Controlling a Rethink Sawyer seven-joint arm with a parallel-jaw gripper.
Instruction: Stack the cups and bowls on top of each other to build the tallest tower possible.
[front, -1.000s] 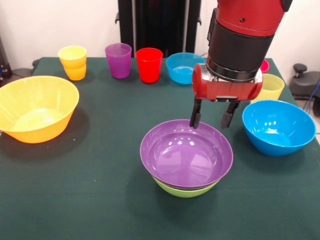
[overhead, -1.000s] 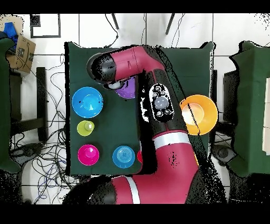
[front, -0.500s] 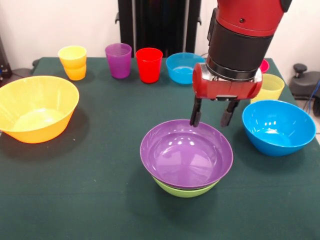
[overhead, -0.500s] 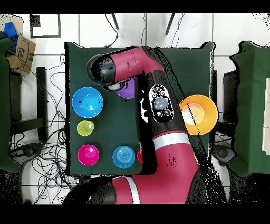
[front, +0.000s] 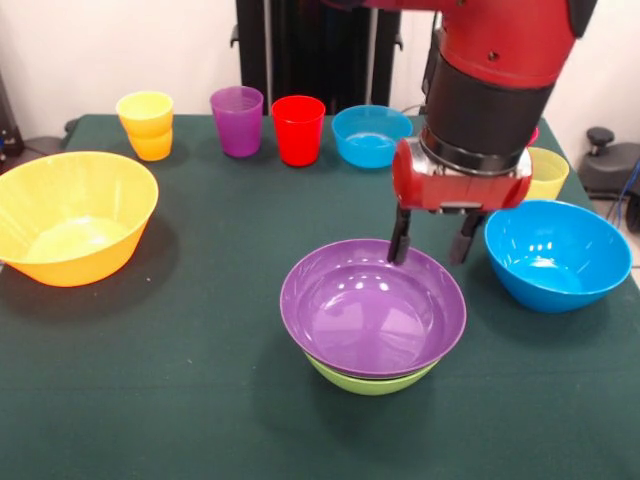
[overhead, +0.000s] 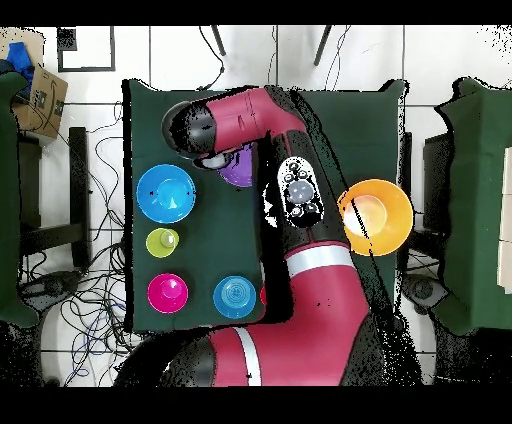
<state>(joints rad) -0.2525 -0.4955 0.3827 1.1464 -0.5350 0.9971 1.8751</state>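
The purple bowl sits nested in the green bowl near the table's middle, forming a low tower. My gripper hangs open over the purple bowl's far right rim, holding nothing. Its left finger is just above the rim and the right one is outside it. The large blue bowl stands alone to the right, and the wide orange bowl at the far left. Orange-yellow, purple and red cups line the back, with a pale yellow cup behind the arm.
A small translucent blue bowl stands beside the red cup. From above, a small red-pink bowl sits near the pale yellow cup and the blue bowl. The arm covers most of the purple bowl there.
The gripper has shifted slightly right and a little lower, still open, along the purple bowl's far rim. The bowls and cups have not moved.
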